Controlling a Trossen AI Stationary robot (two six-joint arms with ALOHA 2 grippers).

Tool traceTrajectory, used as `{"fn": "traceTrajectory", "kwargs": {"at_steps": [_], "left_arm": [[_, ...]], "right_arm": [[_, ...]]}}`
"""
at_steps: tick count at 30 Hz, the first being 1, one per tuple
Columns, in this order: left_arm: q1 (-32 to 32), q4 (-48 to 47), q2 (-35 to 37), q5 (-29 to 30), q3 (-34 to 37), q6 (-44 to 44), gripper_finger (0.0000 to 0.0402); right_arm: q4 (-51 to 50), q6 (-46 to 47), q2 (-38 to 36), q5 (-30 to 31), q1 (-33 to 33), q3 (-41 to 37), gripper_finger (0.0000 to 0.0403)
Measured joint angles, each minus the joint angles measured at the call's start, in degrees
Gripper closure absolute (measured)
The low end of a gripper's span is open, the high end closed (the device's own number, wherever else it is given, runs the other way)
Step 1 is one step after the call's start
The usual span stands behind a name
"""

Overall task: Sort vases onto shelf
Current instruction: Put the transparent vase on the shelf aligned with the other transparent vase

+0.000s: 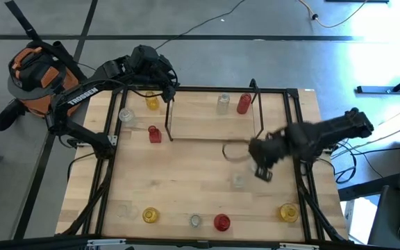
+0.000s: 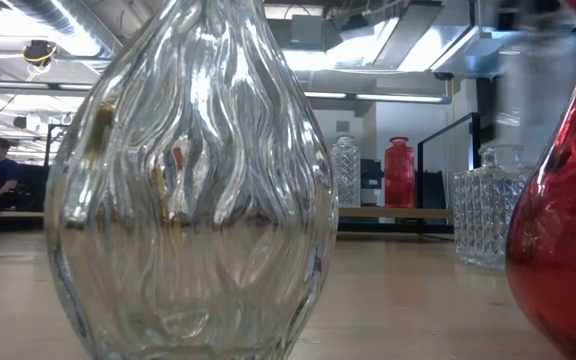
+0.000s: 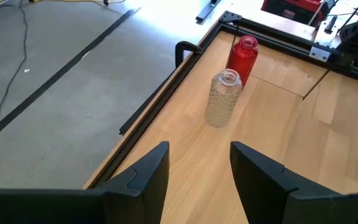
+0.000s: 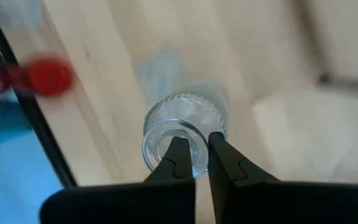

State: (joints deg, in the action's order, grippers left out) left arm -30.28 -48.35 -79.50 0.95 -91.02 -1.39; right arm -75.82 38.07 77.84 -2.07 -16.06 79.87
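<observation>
The right hand (image 4: 194, 152) hung over the worktop (image 1: 186, 180) toward its right side, in front of the shelf (image 1: 200, 114), and its fingers were pinched together on the rim of a clear jar (image 4: 182, 134), one finger inside the mouth and one outside. From above, another clear jar (image 1: 238, 180) stood just beside the hand, a faint glassy patch on the wood. The left hand (image 3: 197, 171) waited at the back left corner, fingers apart and holding nothing, looking along the shelf at a clear vase (image 3: 222, 96) and a red vase (image 3: 242, 57) standing close together near the back edge. A yellow vase (image 1: 151, 102) sat just left of the shelf. Off the shelf, a red one (image 1: 155, 134) and a clear one (image 1: 126, 115) stood by the left edge. Along the front edge sat a yellow (image 1: 150, 215), a clear (image 1: 195, 221), a red (image 1: 221, 222) and another yellow (image 1: 288, 212).
</observation>
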Motion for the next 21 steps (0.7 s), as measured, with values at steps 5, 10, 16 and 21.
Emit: {"fn": "traceTrajectory", "kwargs": {"at_steps": [5, 10, 16, 21], "left_arm": [[0.00, 0.00, 0.02, 0.02, 0.00, 0.00, 0.0239], [-0.02, 0.01, 0.02, 0.03, 0.00, 0.00, 0.0239], [-0.07, 0.01, 0.02, 0.04, 0.00, 0.02, 0.0239], [-0.07, 0.01, 0.02, 0.04, 0.00, 0.02, 0.0239]], "right_arm": [[2.75, -12.99, 1.39, 0.17, 15.06, 7.88, 0.0402], [1.48, -23.99, 9.10, -2.87, 27.83, 18.15, 0.0403], [-8.02, -30.04, 23.36, -9.06, 34.63, 31.80, 0.0403], [-14.12, -31.52, 32.41, -9.61, 34.88, 39.47, 0.0403]]}}
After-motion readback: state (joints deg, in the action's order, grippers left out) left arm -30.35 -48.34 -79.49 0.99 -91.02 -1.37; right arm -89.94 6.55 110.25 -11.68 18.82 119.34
